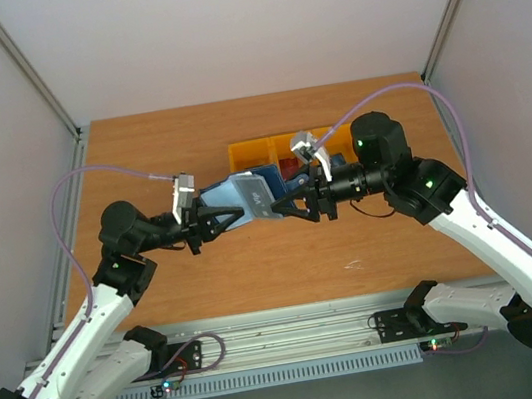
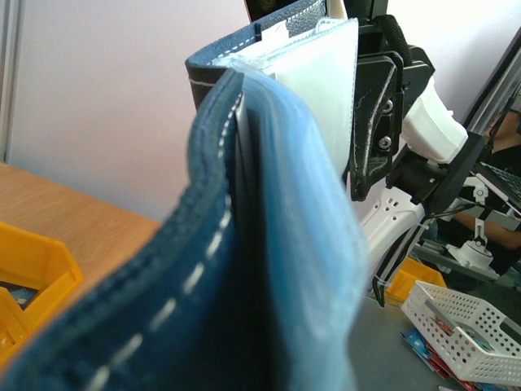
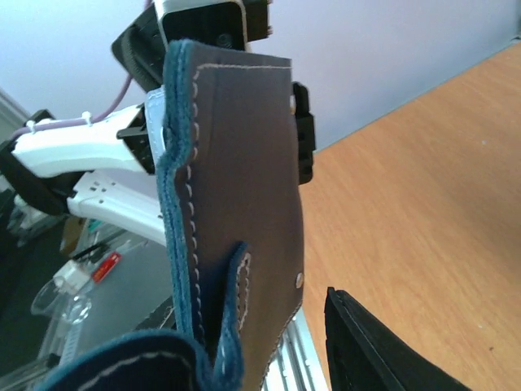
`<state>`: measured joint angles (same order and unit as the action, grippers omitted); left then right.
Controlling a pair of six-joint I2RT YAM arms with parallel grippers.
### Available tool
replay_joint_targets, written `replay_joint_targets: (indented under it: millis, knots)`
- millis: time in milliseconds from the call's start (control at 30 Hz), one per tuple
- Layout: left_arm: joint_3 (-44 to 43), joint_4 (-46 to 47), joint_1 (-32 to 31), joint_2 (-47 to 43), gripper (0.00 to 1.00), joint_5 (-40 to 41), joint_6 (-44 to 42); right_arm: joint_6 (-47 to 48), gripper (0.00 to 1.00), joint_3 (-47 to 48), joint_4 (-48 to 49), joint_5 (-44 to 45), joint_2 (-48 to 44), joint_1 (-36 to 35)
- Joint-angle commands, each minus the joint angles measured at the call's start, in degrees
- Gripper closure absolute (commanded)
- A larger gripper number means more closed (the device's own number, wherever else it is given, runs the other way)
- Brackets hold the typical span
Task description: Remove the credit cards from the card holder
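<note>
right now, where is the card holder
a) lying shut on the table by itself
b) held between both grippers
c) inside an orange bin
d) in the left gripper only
d: in the top view only the left gripper clamps one end of the open card holder, which hangs in front of the orange bins, not in them.

Dark navy leather folding card holder (image 1: 251,199), white-stitched, spread open in mid-air.
Pale blue-grey lining and clear sleeves face upward.
</note>
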<state>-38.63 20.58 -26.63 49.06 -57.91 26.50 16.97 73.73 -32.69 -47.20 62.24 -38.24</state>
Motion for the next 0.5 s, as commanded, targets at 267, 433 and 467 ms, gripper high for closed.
replay_joint_targets:
  millis: [267,433,467]
  knots:
    - [-1.19,0.87,0.18,-0.86,1.00,4.60,0.91,-1.08,0.56,-2.12,2.56,7.40,-4.07,0.09]
    - [-1.60,0.64,0.18,-0.82,1.00,4.69,1.03,-3.09,0.58,-1.78,1.97,10.98,-3.94,0.10]
    - [-1.79,0.50,0.18,-0.85,1.00,4.94,1.29,-3.58,0.58,-1.68,2.21,11.22,-3.50,0.10]
